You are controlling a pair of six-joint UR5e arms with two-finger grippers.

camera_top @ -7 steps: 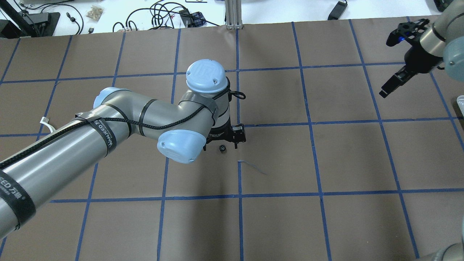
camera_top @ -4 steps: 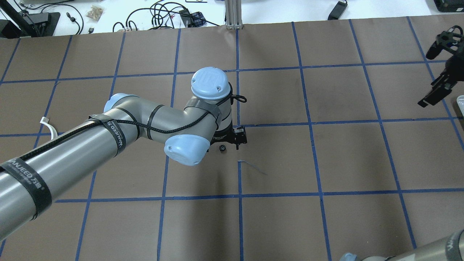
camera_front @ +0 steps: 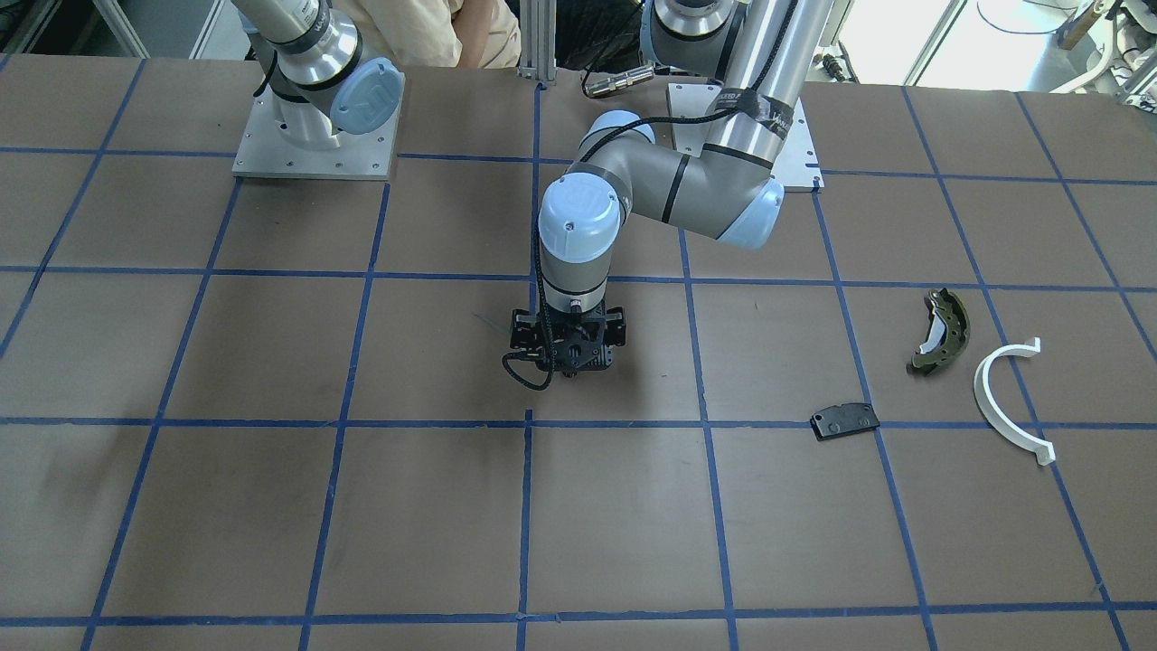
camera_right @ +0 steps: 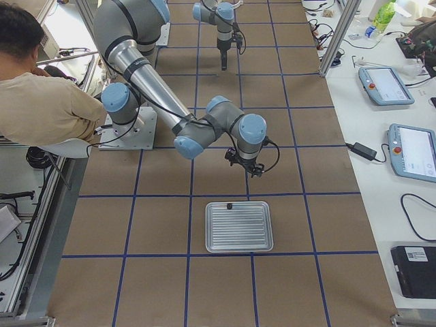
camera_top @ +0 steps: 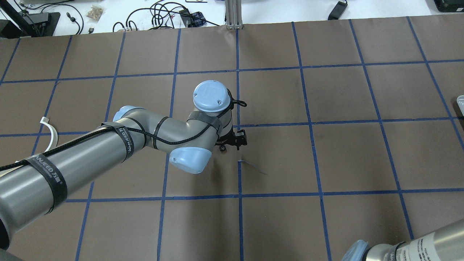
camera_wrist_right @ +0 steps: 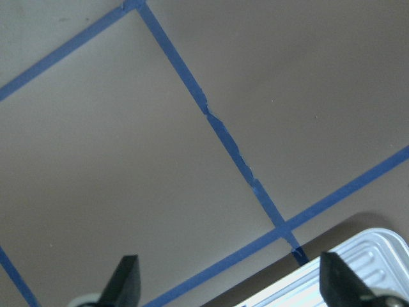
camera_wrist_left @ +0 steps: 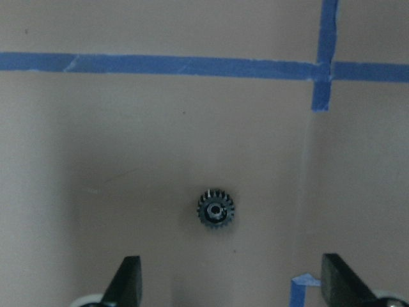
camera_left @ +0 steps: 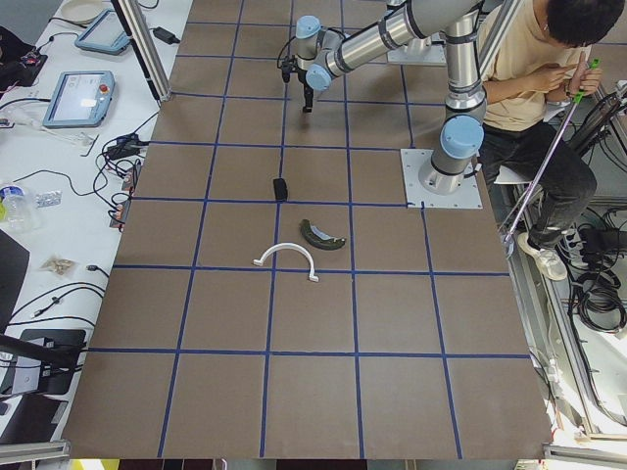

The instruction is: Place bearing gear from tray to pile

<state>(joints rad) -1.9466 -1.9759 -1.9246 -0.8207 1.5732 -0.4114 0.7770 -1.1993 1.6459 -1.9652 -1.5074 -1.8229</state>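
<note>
Left wrist-mounted view: bearing gear lies flat on the brown surface, bore up, teeth visible all round. Left claw hangs above it, jaws spread wide. Both fingers stand clear of the gear and nothing is gripped. The gear sits within the span of the gap but ahead of the tips. A blue tape crossing lies beyond it, off to the right.

Overhead exterior: the gear shows as a small dark dot half hidden under the left wrist, near the middle of the surface, just left of a loose tape end.

Exterior front-facing: the pile is out on the robot's left side of the surface, well apart from the gear and the left claw. It has three loose parts, none touching:
- flat black plate, nearest the left claw
- olive brake shoe, farther left, curved, on its side
- white half-ring, farthest left, just beside the brake shoe

Right wrist-mounted view: right claw also has its jaws wide apart and holds nothing. It is over bare surface, with a corner of the ribbed metal tray at the lower right.

Exterior right: right claw hangs near the tray, off the edge that faces the middle of the surface, not over it. One small dark part sits at that edge of the tray, too small to identify.
</note>
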